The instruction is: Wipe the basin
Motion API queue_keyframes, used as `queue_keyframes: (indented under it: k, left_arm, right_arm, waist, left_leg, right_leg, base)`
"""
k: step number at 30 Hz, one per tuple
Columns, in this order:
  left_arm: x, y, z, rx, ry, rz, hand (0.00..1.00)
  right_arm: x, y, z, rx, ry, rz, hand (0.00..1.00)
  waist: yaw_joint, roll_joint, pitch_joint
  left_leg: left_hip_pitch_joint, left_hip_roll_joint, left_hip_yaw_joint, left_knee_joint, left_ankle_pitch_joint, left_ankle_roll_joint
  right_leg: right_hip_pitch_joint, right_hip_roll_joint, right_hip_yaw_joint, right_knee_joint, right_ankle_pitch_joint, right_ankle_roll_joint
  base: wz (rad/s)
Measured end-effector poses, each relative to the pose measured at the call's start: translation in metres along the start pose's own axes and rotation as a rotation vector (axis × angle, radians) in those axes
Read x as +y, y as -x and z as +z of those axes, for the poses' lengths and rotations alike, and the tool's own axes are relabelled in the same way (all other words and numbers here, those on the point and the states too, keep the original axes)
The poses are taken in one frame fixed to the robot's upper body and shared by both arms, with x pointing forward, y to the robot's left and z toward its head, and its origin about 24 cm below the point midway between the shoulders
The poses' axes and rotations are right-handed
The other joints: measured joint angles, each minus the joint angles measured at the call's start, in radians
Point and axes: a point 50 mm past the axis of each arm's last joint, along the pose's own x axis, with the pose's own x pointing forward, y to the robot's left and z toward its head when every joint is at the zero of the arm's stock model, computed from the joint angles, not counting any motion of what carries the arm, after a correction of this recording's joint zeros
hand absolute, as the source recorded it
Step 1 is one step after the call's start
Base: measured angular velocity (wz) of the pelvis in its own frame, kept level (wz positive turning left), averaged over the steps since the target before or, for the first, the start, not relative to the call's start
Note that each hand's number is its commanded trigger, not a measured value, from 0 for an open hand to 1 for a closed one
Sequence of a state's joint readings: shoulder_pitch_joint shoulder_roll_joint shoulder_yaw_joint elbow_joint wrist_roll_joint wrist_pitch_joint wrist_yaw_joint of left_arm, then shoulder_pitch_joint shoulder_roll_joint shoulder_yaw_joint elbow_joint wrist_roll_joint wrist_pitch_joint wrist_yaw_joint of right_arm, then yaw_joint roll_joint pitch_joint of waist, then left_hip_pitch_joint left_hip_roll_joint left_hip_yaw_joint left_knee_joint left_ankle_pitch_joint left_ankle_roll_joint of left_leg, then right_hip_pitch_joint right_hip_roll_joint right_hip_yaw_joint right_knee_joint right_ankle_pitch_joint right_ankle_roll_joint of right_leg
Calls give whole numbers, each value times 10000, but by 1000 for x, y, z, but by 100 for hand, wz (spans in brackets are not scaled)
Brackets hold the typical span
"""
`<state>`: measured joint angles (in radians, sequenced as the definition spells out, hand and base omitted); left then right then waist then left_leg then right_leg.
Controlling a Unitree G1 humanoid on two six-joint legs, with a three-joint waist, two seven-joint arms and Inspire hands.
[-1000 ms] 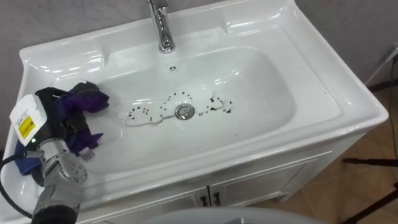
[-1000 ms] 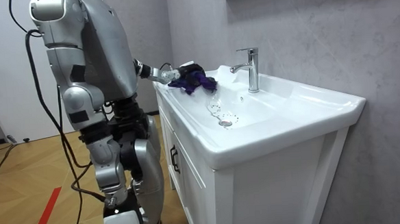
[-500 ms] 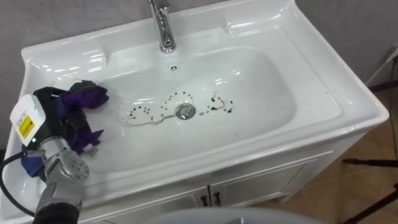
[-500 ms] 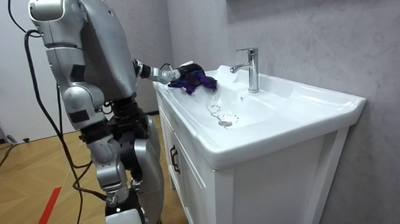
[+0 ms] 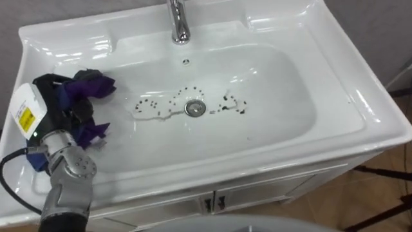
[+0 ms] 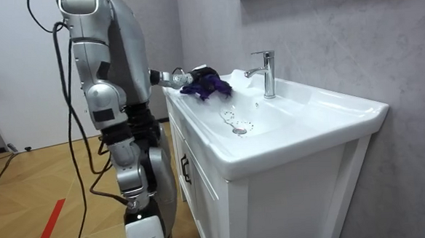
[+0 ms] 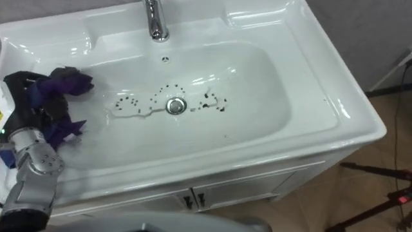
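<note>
At the basin's (image 5: 360, 113) left rim, the left hand (image 5: 51, 90) is curled round the bunched purple cloth (image 5: 90, 85). Rightward, dark specks (image 5: 154, 106) ring the drain (image 5: 195, 107) in a thin puddle. A light pass could smear them, or the loose cloth could slip free.

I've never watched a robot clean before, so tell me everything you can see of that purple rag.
The rag is deep purple and looks like soft cloth, crumpled into folds with loose corners sticking out. The robot's left hand is closed around it and holds it bunched at the left side of the white basin. Its lower folds seem to rest on the inner slope, well left of the dark specks.
</note>
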<state>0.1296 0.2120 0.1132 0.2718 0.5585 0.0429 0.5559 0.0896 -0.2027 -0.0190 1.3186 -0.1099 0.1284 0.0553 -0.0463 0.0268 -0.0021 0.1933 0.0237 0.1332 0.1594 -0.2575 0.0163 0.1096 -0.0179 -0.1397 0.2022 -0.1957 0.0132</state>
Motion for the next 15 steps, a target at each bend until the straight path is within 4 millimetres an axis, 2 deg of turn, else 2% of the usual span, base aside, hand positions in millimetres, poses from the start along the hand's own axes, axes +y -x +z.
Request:
queue_keyframes:
  k: [1, 4, 10, 15]
  left_arm:
    - [-1, 1, 7, -263, 105, -64, 100]
    - [2, 7, 23, -1018, 435, -156, 100]
    - [14, 9, 58, -2401, 1291, 362, 100]
    - [17, 11, 65, -2817, 1576, 608, 100]
  right_arm:
    - [1, 0, 1, -102, -63, 30, 0]
    - [3, 0, 3, -308, -323, 87, 0]
    - [2, 0, -1, -275, -912, -59, 0]
    - [1, 0, -2, -238, -1046, -105, 0]
  waist:
    - [-13, -6, 52]
    - [-37, 8, 84]
    - [-132, 107, 75]
    - [-314, 173, 62]
  left_leg:
    - [6, 3, -29, 1, 1, -1]
    - [-5, 20, -53, 4, 1, -2]
    - [-34, 24, -51, 16, 1, -2]
    - [66, 21, -49, 3, 1, -2]
  right_leg:
    - [43, 4, -3, -43, 5, -3]
    - [118, 36, -11, -253, 69, -25]
    - [142, 53, 7, -364, 95, -26]
    - [236, 55, 26, -367, 95, -26]
  base:
    - [9]
    - [0]
    - [-2]
    - [-5]
